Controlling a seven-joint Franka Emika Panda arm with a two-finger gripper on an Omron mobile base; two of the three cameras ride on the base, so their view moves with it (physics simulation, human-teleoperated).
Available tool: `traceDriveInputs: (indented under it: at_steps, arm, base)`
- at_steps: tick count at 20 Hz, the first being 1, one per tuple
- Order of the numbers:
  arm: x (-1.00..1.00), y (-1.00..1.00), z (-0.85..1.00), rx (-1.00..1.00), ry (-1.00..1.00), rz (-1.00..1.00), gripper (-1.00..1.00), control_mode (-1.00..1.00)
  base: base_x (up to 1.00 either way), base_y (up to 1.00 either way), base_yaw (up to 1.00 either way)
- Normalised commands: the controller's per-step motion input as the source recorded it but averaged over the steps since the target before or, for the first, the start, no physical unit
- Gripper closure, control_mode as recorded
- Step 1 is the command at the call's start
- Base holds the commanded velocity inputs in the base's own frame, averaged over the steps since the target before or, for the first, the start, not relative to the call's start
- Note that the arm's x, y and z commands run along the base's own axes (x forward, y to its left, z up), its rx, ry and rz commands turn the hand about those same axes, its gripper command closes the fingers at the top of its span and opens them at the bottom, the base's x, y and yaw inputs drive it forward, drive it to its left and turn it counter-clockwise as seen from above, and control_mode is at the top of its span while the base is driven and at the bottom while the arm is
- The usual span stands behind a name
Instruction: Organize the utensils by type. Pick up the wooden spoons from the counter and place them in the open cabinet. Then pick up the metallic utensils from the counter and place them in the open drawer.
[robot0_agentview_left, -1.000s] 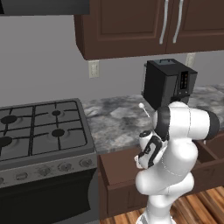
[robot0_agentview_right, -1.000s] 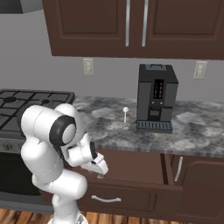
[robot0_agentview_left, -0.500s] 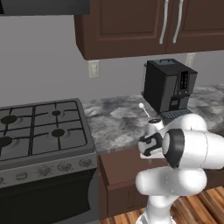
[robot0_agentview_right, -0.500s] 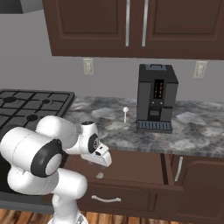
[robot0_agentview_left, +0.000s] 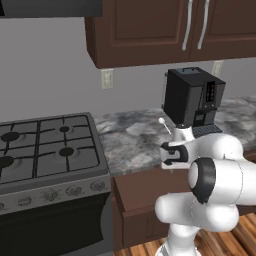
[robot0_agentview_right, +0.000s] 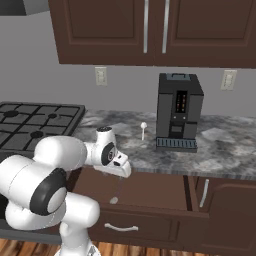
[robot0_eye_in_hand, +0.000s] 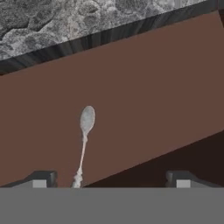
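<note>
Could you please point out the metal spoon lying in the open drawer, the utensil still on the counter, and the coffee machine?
metal spoon (robot0_eye_in_hand: 87, 119): hand view, on its oval bowl.
utensil on the counter (robot0_agentview_right: 143, 127): right base view, on its round end.
coffee machine (robot0_agentview_right: 179, 111): right base view, on its black front face.

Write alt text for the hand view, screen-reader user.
A silvery metal spoon lies flat on the brown floor of the open drawer, bowl pointing toward the counter. The open gripper is above it, its two dark fingertips wide apart at the bottom edge. The grey marbled counter runs across the top.
</note>
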Motion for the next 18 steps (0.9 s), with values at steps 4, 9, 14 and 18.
traceDriveInputs:
  at_steps: [4, 9, 14, 18]
  arm:
    - [0.29, -0.03, 0.52, 0.00, -0.03, 0.14, -1.00, -1.00]
    - [0.48, -0.16, 0.38, 0.00, -0.03, 0.16, -1.00, -1.00]
    - [0.72, -0.10, 0.23, 0.00, 0.00, 0.11, -1.00, -1.00]
    - [0.85, 0.00, 0.03, 0.00, 0.00, 0.02, -1.00, -1.00]
  base:
    - [0.00, 0.00, 0.00]
    - [0.00, 0.00, 0.00]
    - [0.00, 0.00, 0.00]
    - [0.00, 0.00, 0.00]
